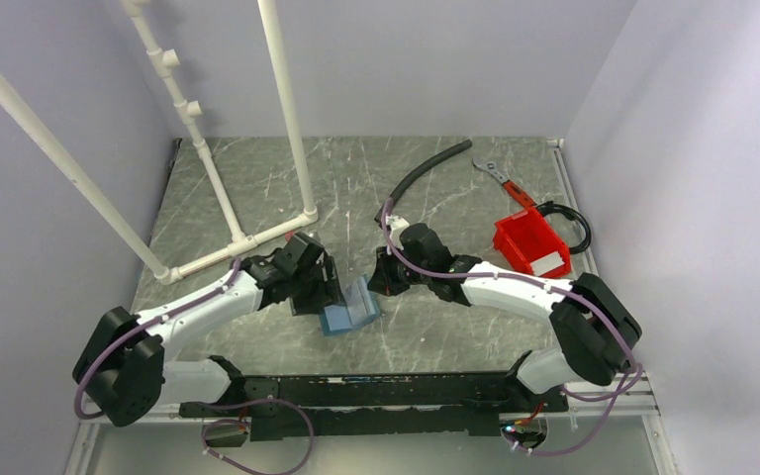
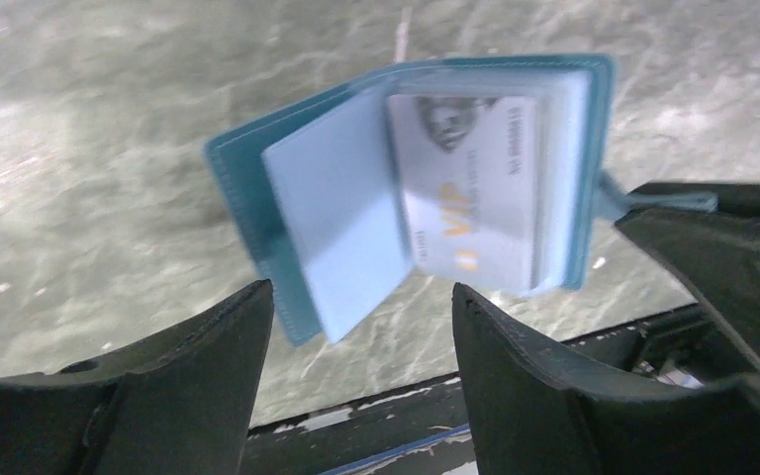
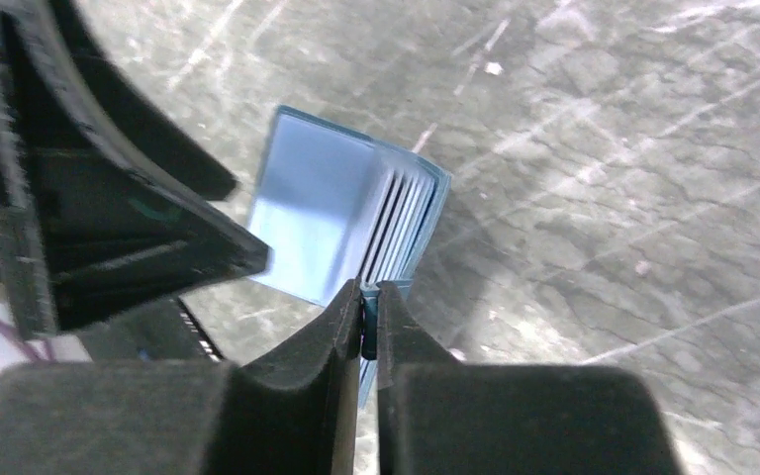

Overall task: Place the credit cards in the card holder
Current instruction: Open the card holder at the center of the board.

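The blue card holder (image 1: 349,313) stands open on the table between my two grippers. In the left wrist view the card holder (image 2: 341,233) shows its pale blue pockets, with a light grey "VIP" card (image 2: 470,188) seated in one. My right gripper (image 1: 377,281) is shut on the holder's blue edge tab, seen in the right wrist view (image 3: 368,293), and holds the card holder (image 3: 322,203) fanned open. My left gripper (image 1: 325,287) is open and empty just beside the holder (image 2: 361,289). No loose card is in view.
A red bin (image 1: 529,243) sits at the right, with a black cable (image 1: 572,220) and a red-handled wrench (image 1: 500,178) behind it. A black hose (image 1: 426,168) lies at the back centre. A white pipe frame (image 1: 247,237) stands at the back left.
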